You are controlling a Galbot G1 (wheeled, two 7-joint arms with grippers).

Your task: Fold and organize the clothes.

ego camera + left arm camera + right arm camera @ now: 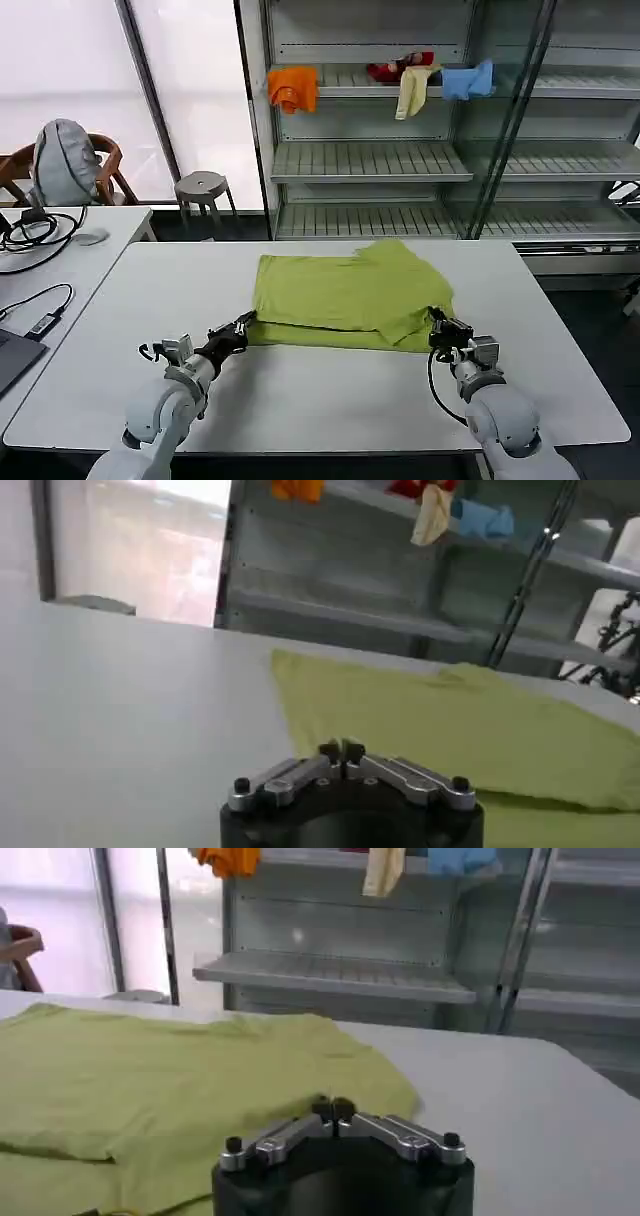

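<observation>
Both hands sit closed at the near corners of the folded T-shirt (pixel 345 298) on the counter (pixel 320 385): left hand (pixel 243 323), right hand (pixel 437 322), gripping the fabric.

Lab: white worktables (pixel 330 395); metal shelving (pixel 400 160); cables (pixel 30 232).

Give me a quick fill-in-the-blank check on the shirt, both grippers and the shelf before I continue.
1. The yellow-green T-shirt lies on the white ____.
2. The left gripper sits at the shirt's near-left corner with its fingers ____.
3. The right gripper sits at the shirt's near-____ corner.
4. The orange garment lies on a ____ behind the table.

Missing words: table; shut; right; shelf
</observation>
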